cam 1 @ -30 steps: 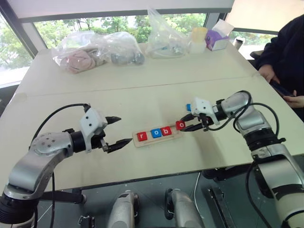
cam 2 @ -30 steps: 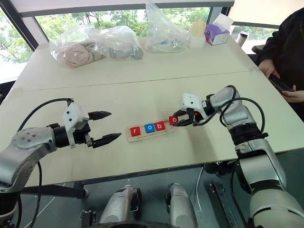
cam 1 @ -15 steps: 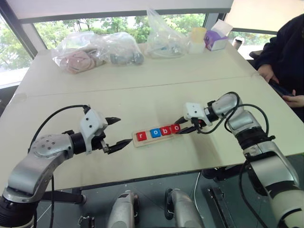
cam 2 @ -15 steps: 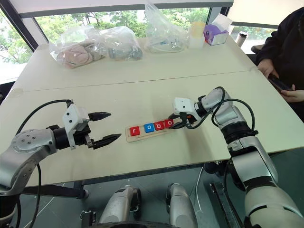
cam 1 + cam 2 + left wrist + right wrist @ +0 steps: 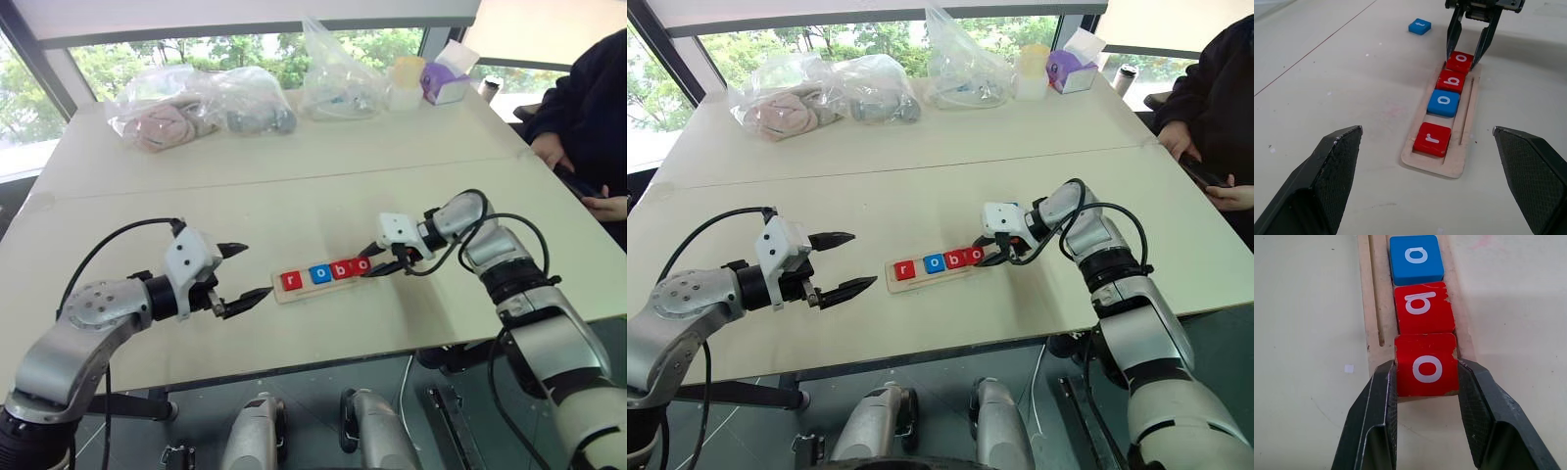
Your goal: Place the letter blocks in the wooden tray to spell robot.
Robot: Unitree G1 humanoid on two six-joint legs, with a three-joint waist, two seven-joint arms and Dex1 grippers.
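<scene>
Two end effectors face your wooden tray (image 5: pixel 323 285) on the counter (image 5: pixel 294 211). Your left end effector (image 5: pixel 244 272) hovers spread wide, empty, beside the tray's left end. Red r (image 5: pixel 1432 139), blue o (image 5: pixel 1444 103) and red b (image 5: pixel 1451 81) sit in the slot; your right end effector (image 5: pixel 1426 377) pinches the red o (image 5: pixel 1426 365) at the fourth place. A blue block (image 5: pixel 1420 26) lies apart on the counter.

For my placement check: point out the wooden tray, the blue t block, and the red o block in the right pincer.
wooden tray (image 5: pixel 1469 128), left wrist view, bare side rail.
blue t block (image 5: pixel 1420 26), left wrist view, top face.
red o block (image 5: pixel 1427 366), right wrist view, lettered face.
</scene>
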